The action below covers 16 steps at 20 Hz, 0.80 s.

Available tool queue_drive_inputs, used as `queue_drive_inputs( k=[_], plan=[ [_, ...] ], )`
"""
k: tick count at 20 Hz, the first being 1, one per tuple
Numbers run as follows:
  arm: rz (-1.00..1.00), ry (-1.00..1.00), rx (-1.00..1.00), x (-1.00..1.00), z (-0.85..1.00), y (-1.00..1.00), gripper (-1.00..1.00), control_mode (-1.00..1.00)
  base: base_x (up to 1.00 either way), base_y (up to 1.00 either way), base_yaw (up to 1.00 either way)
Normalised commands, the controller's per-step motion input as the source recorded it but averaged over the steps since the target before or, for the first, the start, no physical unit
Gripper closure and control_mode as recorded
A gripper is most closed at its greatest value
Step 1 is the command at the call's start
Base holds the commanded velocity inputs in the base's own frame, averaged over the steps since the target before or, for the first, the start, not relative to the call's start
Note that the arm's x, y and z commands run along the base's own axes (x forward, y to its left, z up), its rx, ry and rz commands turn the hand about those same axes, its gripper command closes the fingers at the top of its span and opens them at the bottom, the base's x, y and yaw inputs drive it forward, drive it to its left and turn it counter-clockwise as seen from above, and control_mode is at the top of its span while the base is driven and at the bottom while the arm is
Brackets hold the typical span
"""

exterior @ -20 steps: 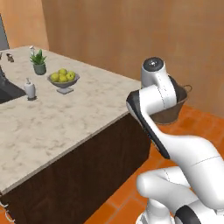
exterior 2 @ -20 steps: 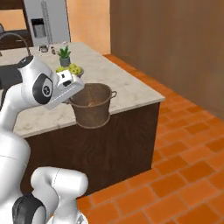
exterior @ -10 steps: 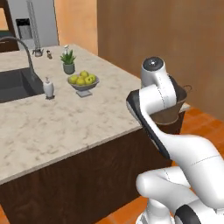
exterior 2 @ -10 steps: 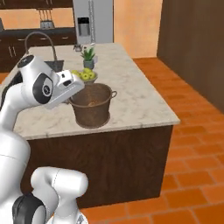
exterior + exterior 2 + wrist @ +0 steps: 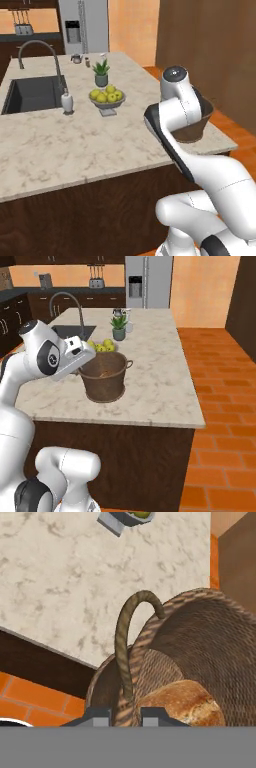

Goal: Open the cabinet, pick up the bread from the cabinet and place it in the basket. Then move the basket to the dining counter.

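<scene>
Gripper clenched on basket rim, by handle loop. Bread inside basket. Basket hangs above near right corner of counter. Step, judged: final carry. Next move calls for lowering basket onto stone top, then releasing.

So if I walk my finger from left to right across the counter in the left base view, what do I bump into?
Faucet → white bottle → bowl of yellow fruit → robot arm → basket.
</scene>
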Motion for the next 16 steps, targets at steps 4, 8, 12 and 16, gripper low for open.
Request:
queue_drive_inputs(
  k=[4,8,12,16],
  plan=[
    [0.00,0.00,0.00,0.00,0.00,0.00,1.00,1.00,0.53,-0.36,0.32],
    [0.09,0.00,0.02,0.29,0.00,-0.17,1.00,-1.00,0.31,-0.16,0.12],
    [0.13,0.00,0.06,0.98,-0.09,-0.46,1.00,-1.00,0.00,0.00,0.00],
    [0.16,0.10,0.06,1.00,-0.67,-0.56,1.00,-1.00,0.00,0.00,0.00]
  ],
)
